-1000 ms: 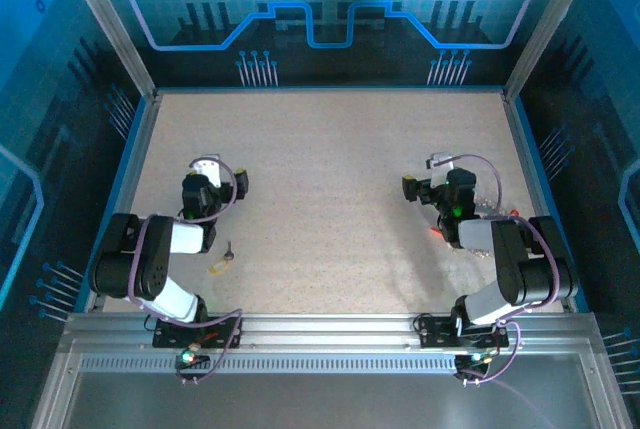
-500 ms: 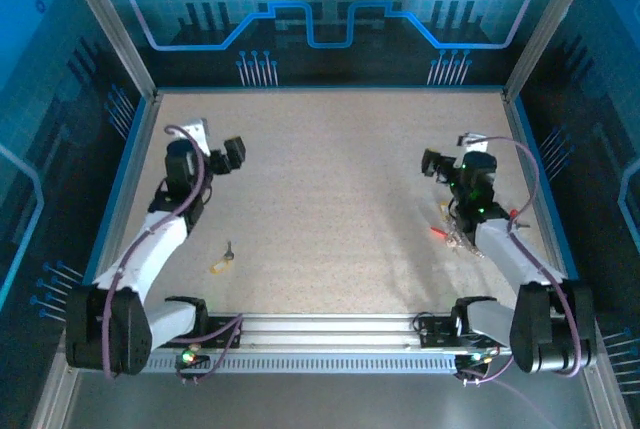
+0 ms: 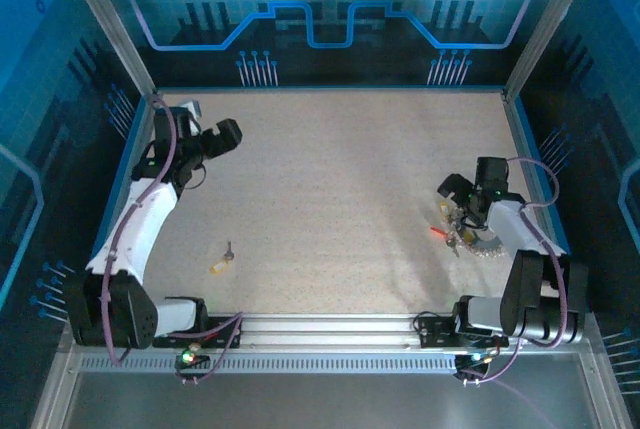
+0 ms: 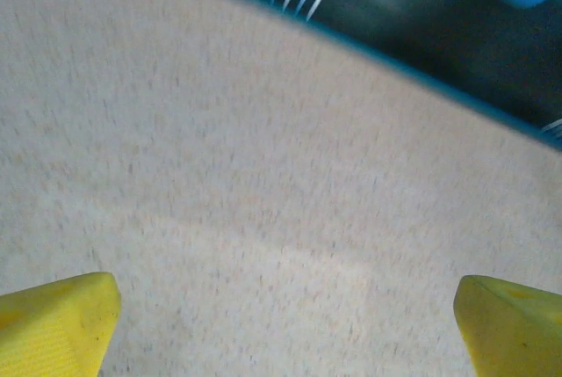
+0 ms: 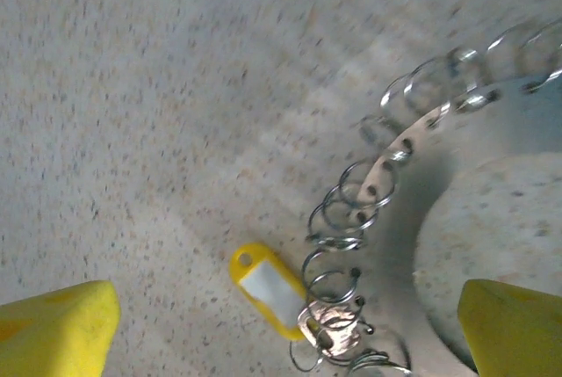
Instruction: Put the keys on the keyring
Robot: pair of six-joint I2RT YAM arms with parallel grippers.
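From above, the left gripper (image 3: pixel 226 136) hangs over the far left of the table (image 3: pixel 330 169), well apart from a lone key (image 3: pixel 228 249) lying nearer the arm bases. The right gripper (image 3: pixel 455 192) is over the right side, with the keyring (image 3: pixel 468 241) just beside it on the near side and a red tag (image 3: pixel 438 231) at the ring's left.

On the left wrist, the yellow fingers (image 4: pixel 54 324) are spread wide over bare table, with nothing between them.

On the right wrist, the fingers (image 5: pixel 54 329) are just as wide and hold nothing. The keyring curves across the right, and its yellow tag (image 5: pixel 263 289) lies on the table between the fingertips.
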